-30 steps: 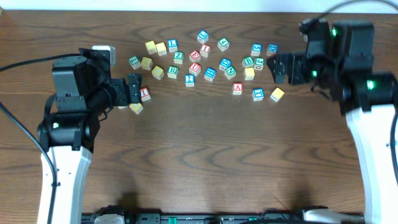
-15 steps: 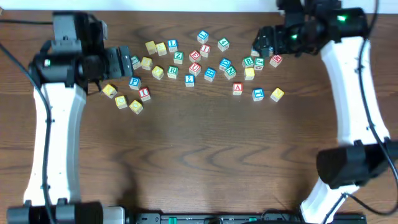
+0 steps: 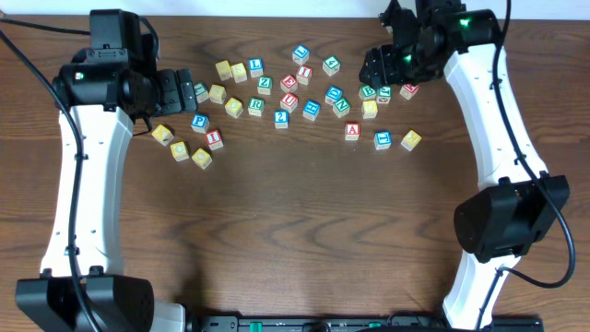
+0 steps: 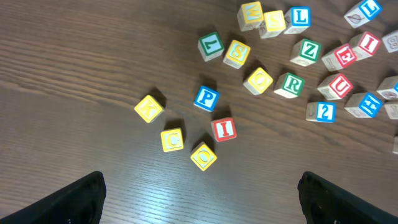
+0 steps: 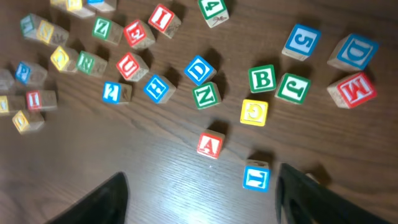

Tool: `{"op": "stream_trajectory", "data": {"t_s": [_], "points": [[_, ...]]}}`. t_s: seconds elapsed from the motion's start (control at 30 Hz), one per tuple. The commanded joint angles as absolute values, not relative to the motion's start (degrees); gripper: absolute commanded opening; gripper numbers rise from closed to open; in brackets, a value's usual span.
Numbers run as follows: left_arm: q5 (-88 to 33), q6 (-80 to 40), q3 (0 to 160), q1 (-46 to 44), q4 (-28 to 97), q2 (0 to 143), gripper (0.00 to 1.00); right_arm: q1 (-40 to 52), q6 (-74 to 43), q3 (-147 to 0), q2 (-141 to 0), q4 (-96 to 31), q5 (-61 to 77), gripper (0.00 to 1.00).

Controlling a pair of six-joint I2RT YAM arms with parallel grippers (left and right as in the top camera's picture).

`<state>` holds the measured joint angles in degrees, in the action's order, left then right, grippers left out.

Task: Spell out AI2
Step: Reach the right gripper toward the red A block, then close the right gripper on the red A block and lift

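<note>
The A block (image 5: 210, 144) is found nearer and slightly left of the right tool (image 5: 200, 177), seemingly spread wide, empty.

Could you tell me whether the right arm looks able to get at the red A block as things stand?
Probably yes: the red A block stands alone, just ahead of the open right gripper, with bare table all around it.

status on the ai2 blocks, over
Left gripper open, empty. Right gripper open, empty. Red A block, red I block, blue 2 block loose in the scatter, none lined up. Yellow block crowds the I.
</note>
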<state>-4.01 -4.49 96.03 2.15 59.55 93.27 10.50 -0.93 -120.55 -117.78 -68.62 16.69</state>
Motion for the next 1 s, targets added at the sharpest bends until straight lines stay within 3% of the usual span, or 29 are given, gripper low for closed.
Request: {"op": "stream_trajectory", "data": {"t_s": [0.0,0.17,0.33,0.67,0.97], "points": [[-2.1,-4.8,97.4,2.3,59.4,93.6,0.97,13.9,-10.1,-118.4,-118.4,-68.0,10.3,0.71],[-2.1,-4.8,97.4,2.3,59.2,93.6,0.97,18.9,-20.1,-111.5,-118.4,-64.9,-1.6,0.73],[-2.1,-4.8,97.4,2.3,59.5,93.6,0.97,20.7,-23.8,-105.2,-118.4,-61.3,-3.5,0.66],[-2.1,-4.8,97.4,2.3,59.5,93.6,0.98,20.7,-23.1,-100.0,-119.9,-53.8,-3.3,0.47],[-2.1,-4.8,97.4,2.3,59.5,93.6,0.97,20.6,-23.1,-100.0,-125.0,-53.1,-3.0,0.47]]}}
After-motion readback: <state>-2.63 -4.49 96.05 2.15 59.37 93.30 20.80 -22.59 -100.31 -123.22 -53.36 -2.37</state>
